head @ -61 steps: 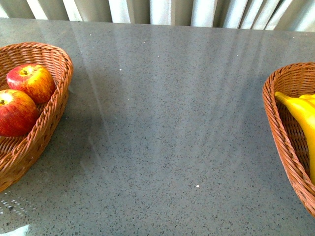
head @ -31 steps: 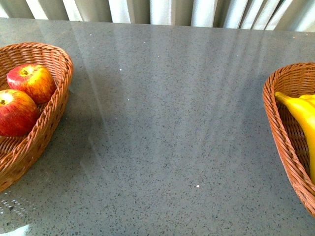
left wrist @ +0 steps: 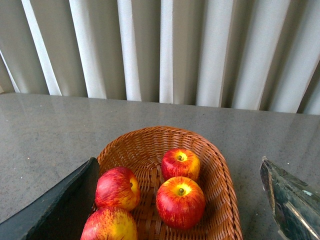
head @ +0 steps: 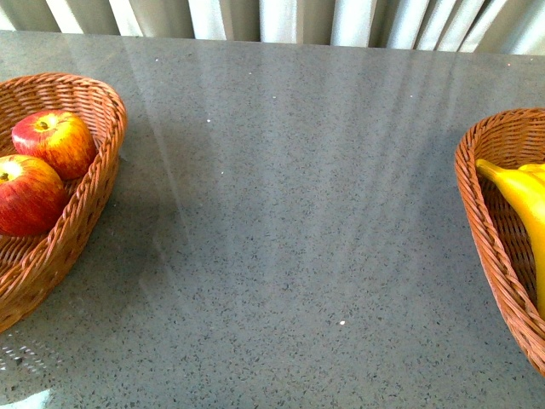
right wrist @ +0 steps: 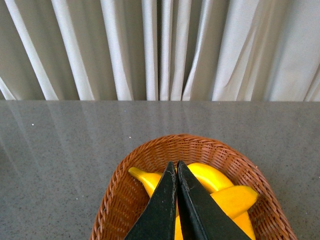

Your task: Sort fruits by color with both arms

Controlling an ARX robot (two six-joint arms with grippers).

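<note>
In the front view two red apples (head: 55,141) (head: 28,194) lie in a wicker basket (head: 95,192) at the left edge, and a yellow banana (head: 521,198) lies in a wicker basket (head: 475,223) at the right edge. No gripper shows there. In the left wrist view my left gripper (left wrist: 178,162) is open and empty above the basket (left wrist: 220,175), which holds several red apples (left wrist: 180,202). In the right wrist view my right gripper (right wrist: 175,164) is shut and empty above the basket (right wrist: 120,190), which holds yellow bananas (right wrist: 210,177).
The grey speckled table (head: 289,221) stretches between the two baskets. White curtains (head: 281,17) hang along the table's far edge.
</note>
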